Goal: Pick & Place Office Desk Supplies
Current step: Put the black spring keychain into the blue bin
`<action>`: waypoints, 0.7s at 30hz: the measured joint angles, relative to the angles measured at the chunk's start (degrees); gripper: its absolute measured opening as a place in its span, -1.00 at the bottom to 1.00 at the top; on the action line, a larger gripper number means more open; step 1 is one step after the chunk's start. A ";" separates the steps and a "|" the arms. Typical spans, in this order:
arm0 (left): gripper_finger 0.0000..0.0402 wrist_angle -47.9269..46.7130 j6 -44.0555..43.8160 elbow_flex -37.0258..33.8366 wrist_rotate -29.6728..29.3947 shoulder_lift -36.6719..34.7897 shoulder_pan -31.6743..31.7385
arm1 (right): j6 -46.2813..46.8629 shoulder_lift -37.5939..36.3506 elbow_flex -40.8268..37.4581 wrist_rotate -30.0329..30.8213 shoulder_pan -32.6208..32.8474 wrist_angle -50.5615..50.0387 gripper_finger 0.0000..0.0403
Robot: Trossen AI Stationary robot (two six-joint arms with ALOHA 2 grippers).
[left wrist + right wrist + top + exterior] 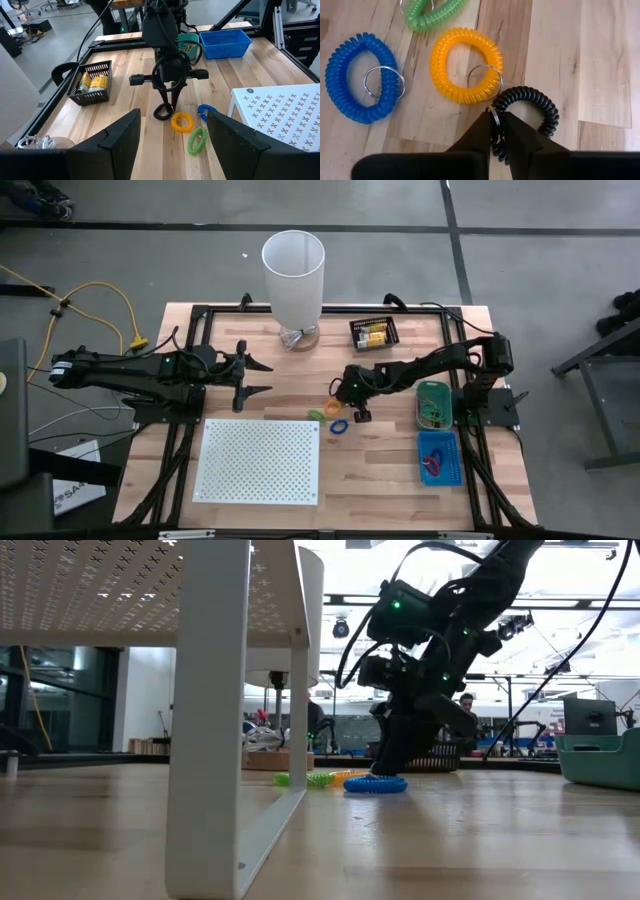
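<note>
Right gripper (496, 131) pinched on black coil loop (530, 112) at table centre, seen only in wrist view, orange loop (465, 64) touching at 10 o'clock, blue loop (362, 76) beyond, left gripper (258, 377) wide, waiting at 9 o'clock, white perforated board (150, 585) blocks low view.

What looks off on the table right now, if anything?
Nothing looks spilled or damaged. The coil loops lie loose in mid-table: green, orange, blue. The right gripper is pinched on the black coil. The left gripper waits open beside the tall white cylinder. Baskets sit upright.
</note>
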 joint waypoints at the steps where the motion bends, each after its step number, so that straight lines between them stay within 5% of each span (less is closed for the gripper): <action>1: 0.10 0.00 0.00 0.00 -0.01 0.01 0.02 | 0.00 0.00 0.00 0.00 0.00 0.02 -0.87; 10: 0.10 0.01 0.00 0.00 0.01 -0.01 0.00 | 2.45 -4.33 -0.13 4.01 0.75 -1.98 -0.89; 21: 0.10 0.37 0.00 0.00 0.01 0.00 0.02 | 6.05 -17.98 -0.07 11.64 7.13 -8.05 -0.89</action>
